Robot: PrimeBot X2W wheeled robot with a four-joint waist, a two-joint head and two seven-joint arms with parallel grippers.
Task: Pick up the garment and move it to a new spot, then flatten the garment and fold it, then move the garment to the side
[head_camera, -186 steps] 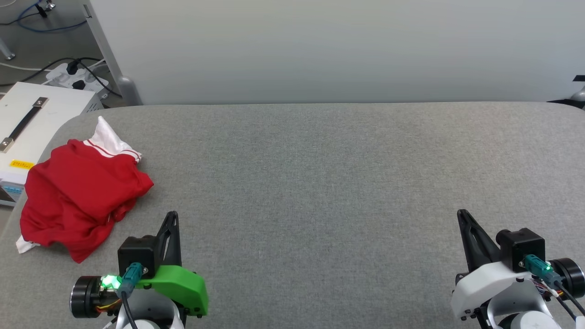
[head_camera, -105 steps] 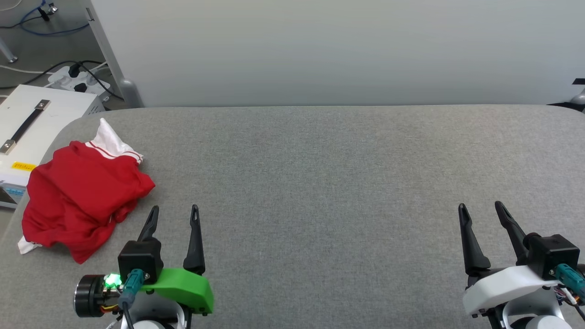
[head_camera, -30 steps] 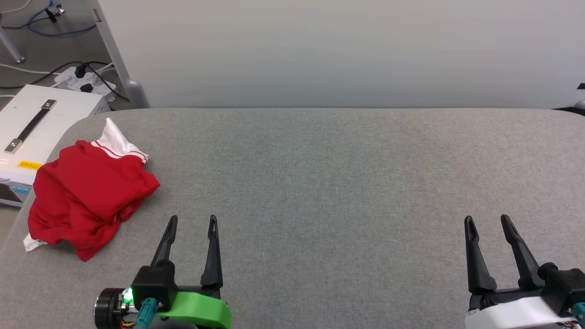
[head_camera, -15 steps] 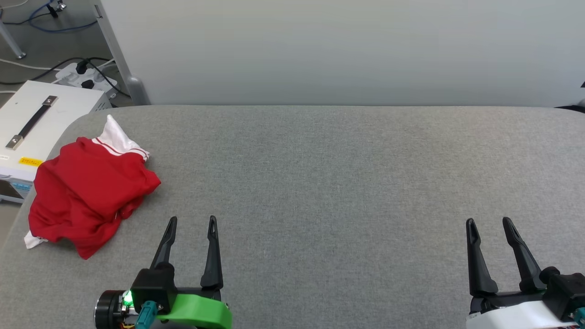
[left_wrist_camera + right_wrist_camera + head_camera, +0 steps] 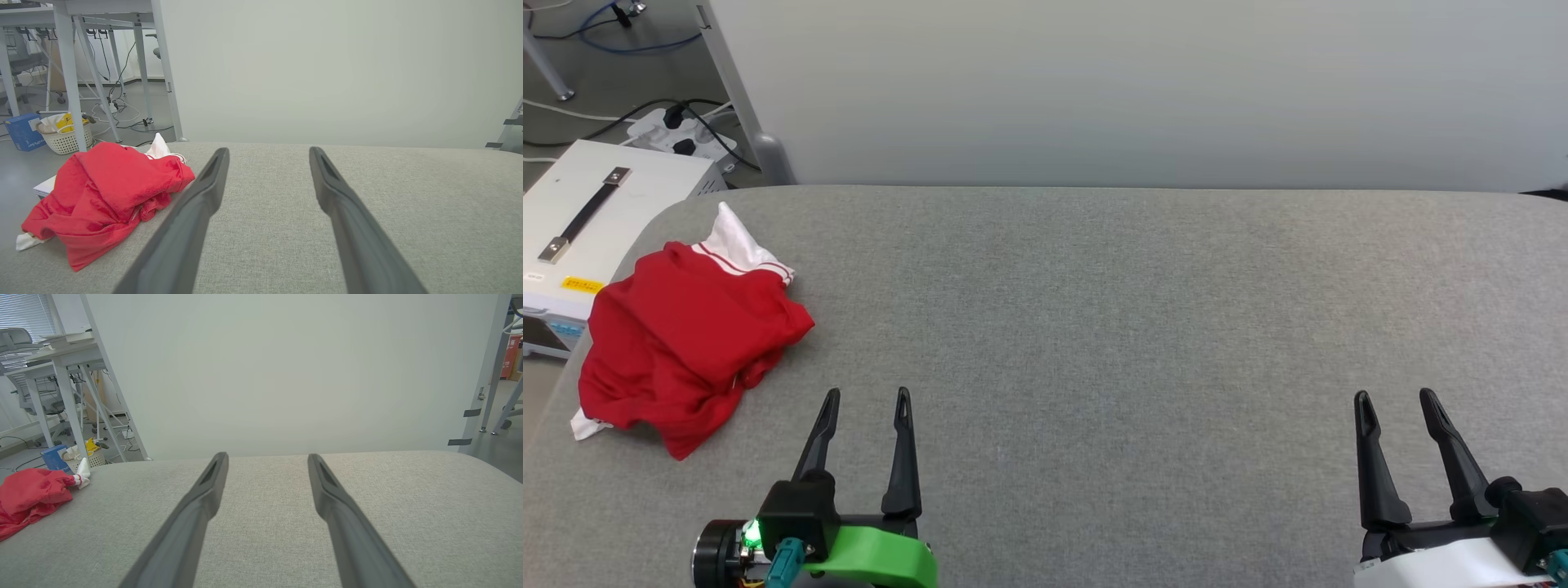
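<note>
the red garment lies bunched on the counter. left end effector and right end effector are wide and empty. a floor basket holds yellow stuff.

The garment is matt red cloth; the table is covered in coarse grey woven fabric.

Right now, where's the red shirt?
In the head view the red shirt lies crumpled at the left edge of the grey table, ahead and left of the open left gripper, next to the white case beyond the table's corner.
</note>
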